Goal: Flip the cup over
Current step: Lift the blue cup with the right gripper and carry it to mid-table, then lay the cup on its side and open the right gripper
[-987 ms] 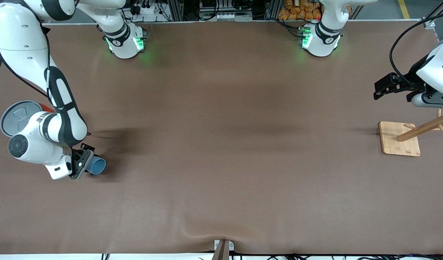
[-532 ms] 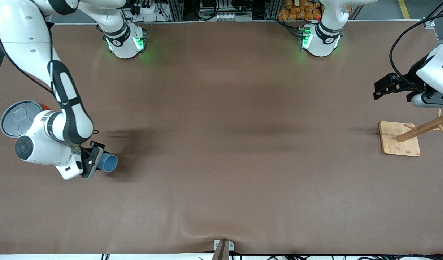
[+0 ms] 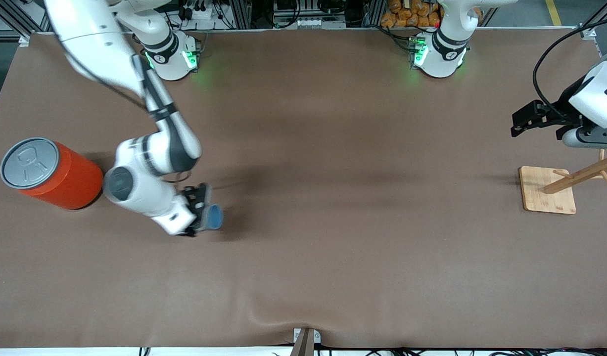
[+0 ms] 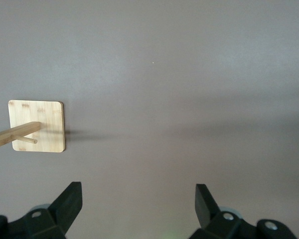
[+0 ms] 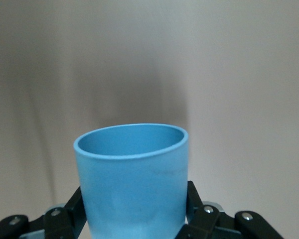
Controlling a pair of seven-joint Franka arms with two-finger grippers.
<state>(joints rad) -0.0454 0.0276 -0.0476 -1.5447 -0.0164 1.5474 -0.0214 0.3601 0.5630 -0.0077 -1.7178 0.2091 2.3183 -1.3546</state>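
Note:
The light-blue cup (image 3: 214,217) is held on its side above the brown table, its open end pointing toward the left arm's end. My right gripper (image 3: 203,216) is shut on the cup, one finger on each side of its wall. In the right wrist view the cup (image 5: 132,179) fills the space between the black fingers (image 5: 195,201), its open mouth in view. My left gripper (image 3: 521,121) hangs open near the left arm's end of the table, waiting. Its view shows the two fingertips (image 4: 73,195) wide apart with only bare table between them.
A large orange can (image 3: 53,173) with a grey pull-tab top stands at the right arm's end of the table. A wooden peg stand on a square bamboo base (image 3: 547,191) sits at the left arm's end, its base (image 4: 37,125) also visible from the left wrist.
The right arm has carried the cup away from the orange can, toward the middle of the table. The can, earlier partly covered by the arm, now shows in full. The left arm is unmoved.

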